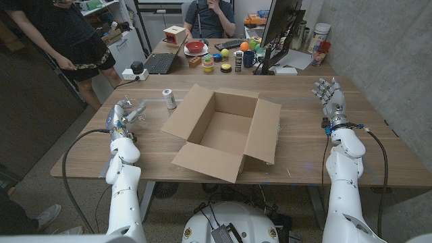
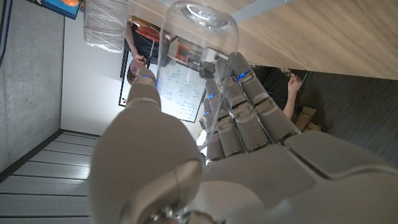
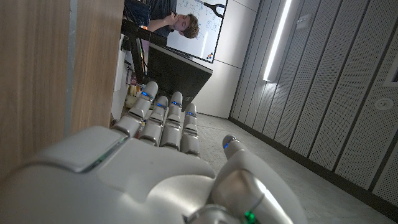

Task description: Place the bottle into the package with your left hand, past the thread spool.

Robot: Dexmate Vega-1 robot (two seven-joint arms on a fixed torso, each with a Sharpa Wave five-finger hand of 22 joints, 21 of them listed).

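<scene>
Now, left hand (image 1: 123,113): it sits at the near-left part of the worktop (image 1: 310,152), fingers closed around the clear bottle (image 1: 134,111).
Left hand, wrist view: the fingers (image 2: 245,109) wrap one side of the bottle (image 2: 196,37) and the thumb presses the other, so the clear body sits between them, with the bottle's end reaching out past the fingertips.
Bottle: held in the left hand's fingers, tilted, close above the wood; whether it touches the wood cannot be told.
Thread spool (image 1: 169,98): a small pale cylinder standing upright beyond the left fingertips, apart from them, between those fingers and the package.
Package (image 1: 226,130): an open brown cardboard box with all flaps folded outward, in the middle of the worktop, well beyond the left fingers to their right side and past the spool.
Right hand (image 1: 330,98): at the right side of the worktop, holding nothing, fingers straight, close together and pointing away from the robot; the package lies well off to their left.
Right hand, wrist view: the fingers (image 3: 165,115) reach out side by side along the wood, the thumb set apart from them.
Beyond the package: a laptop (image 1: 160,63), a red bowl (image 1: 196,47), a monitor (image 1: 278,27) and small coloured items at the far edge.
People: one standing at the far left (image 1: 64,34), one seated behind the far edge (image 1: 210,17).
</scene>
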